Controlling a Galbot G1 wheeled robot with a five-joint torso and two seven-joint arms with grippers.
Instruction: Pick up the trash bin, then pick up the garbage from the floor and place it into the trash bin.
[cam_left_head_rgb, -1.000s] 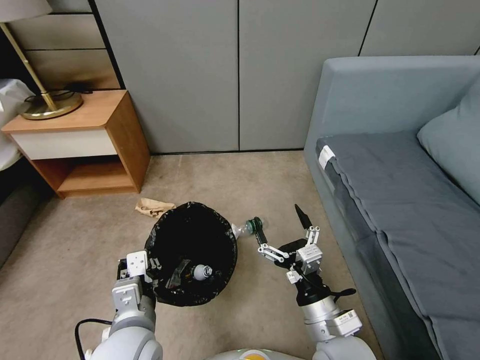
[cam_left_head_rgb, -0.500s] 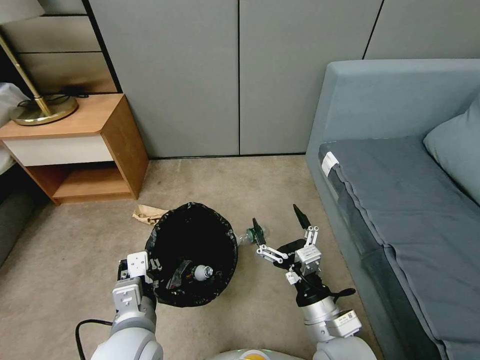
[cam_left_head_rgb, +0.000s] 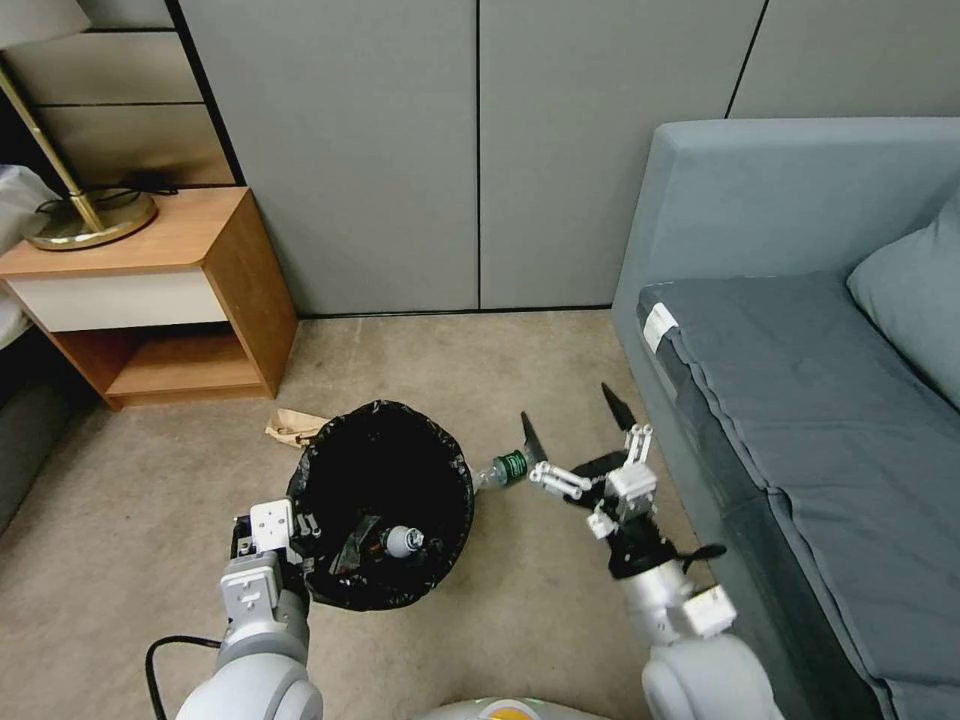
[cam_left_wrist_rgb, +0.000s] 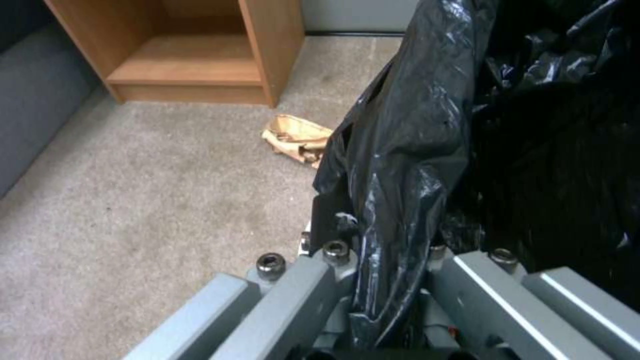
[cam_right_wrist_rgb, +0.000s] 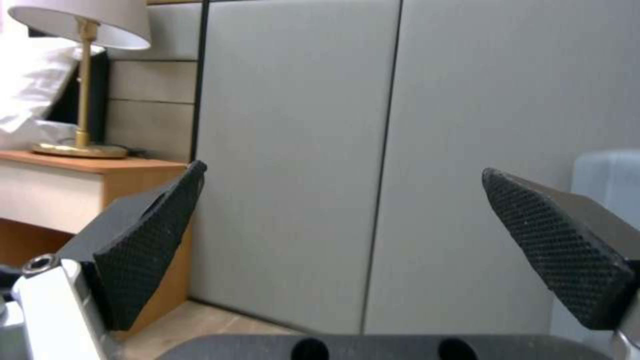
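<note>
Since a second ago the right gripper (cam_left_head_rgb: 572, 427) has travelled up and away from the robot, so the clear bottle (cam_left_head_rgb: 500, 469) with the green label, which lay partly hidden behind one of its fingers, now sits just beside its inner finger (cam_left_head_rgb: 531, 443), on the bin side. That pincer is spread wide and holds nothing; in the right wrist view its two black pads (cam_right_wrist_rgb: 143, 250) stand well apart with only the wall between them. The left gripper (cam_left_head_rgb: 270, 545) is clamped on the near rim of the trash bin (cam_left_head_rgb: 385, 500), pinching the black liner (cam_left_wrist_rgb: 407, 165), and carries it tilted above the carpet (cam_left_head_rgb: 130, 540); a small white bottle (cam_left_head_rgb: 403, 541) already lies inside. Crumpled brown paper (cam_left_head_rgb: 295, 427) rests on the floor beyond the bin, far from the open pincer.

To take the bottle cleanly, I judge the open fingers should shift toward the bin until they straddle its body, drop low to the carpet, then close across the narrow width, as a round bottle may roll if nudged
</note>
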